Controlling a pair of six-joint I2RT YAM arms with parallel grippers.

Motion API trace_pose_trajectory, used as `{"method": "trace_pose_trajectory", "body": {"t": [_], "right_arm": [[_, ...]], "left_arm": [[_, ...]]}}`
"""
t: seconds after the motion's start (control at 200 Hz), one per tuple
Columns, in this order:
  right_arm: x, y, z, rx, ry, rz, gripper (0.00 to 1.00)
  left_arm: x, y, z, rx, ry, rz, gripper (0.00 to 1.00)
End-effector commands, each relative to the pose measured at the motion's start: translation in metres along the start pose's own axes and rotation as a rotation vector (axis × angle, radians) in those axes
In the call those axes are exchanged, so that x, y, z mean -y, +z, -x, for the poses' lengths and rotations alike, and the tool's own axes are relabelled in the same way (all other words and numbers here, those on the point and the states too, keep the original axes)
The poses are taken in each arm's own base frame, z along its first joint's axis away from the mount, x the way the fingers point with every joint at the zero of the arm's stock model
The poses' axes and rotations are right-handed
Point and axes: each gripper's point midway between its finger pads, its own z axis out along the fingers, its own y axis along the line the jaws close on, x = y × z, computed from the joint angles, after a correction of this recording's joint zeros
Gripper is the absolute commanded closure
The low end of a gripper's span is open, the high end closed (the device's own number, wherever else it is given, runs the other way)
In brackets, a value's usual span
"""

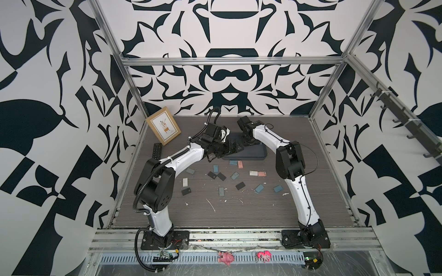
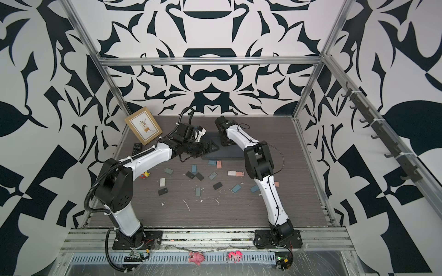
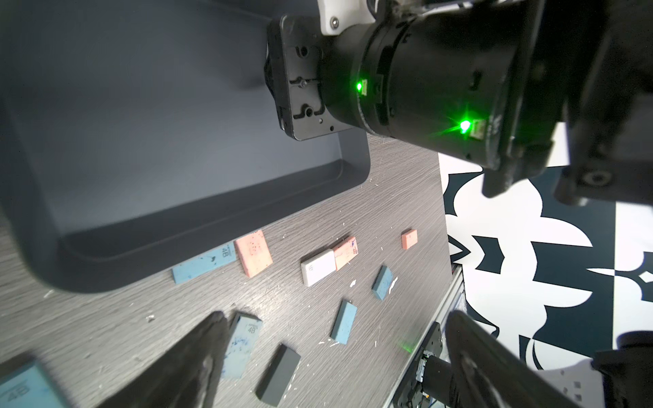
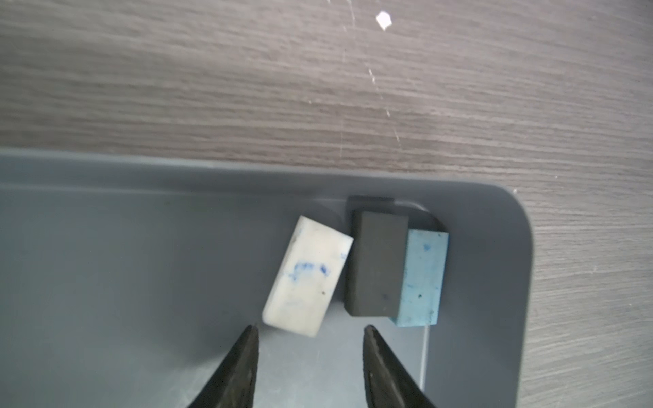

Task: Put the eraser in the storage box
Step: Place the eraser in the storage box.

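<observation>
The storage box is a shallow dark grey tray at the back middle of the table. In the right wrist view a white eraser, a dark grey eraser and a blue eraser lie in one corner of the storage box. My right gripper hangs open just short of the white one, holding nothing. My left gripper is wide open and empty beside the box's left end, above loose erasers on the table. Several more erasers lie scattered in front of the box.
A tan picture frame leans at the back left, with a black remote control in front of it. A small toy lies under the left arm. Both wrists crowd over the box's left half. White eraser crumbs dot the table.
</observation>
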Motion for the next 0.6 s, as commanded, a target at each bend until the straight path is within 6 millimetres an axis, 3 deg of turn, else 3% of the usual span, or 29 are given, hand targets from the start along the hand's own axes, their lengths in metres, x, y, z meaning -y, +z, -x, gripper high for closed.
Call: {"method": "trace_pose_trajectory", "body": {"t": [0.0, 0.6], "right_arm": [[0.01, -0.015, 0.013, 0.036, 0.0, -0.031, 0.49], [0.026, -0.012, 0.017, 0.041, -0.011, -0.091, 0.49]], "left_arm": [[0.015, -0.012, 0.005, 0.021, 0.027, -0.032, 0.01], [0.015, -0.011, 0.004, 0.021, 0.026, -0.032, 0.01]]}}
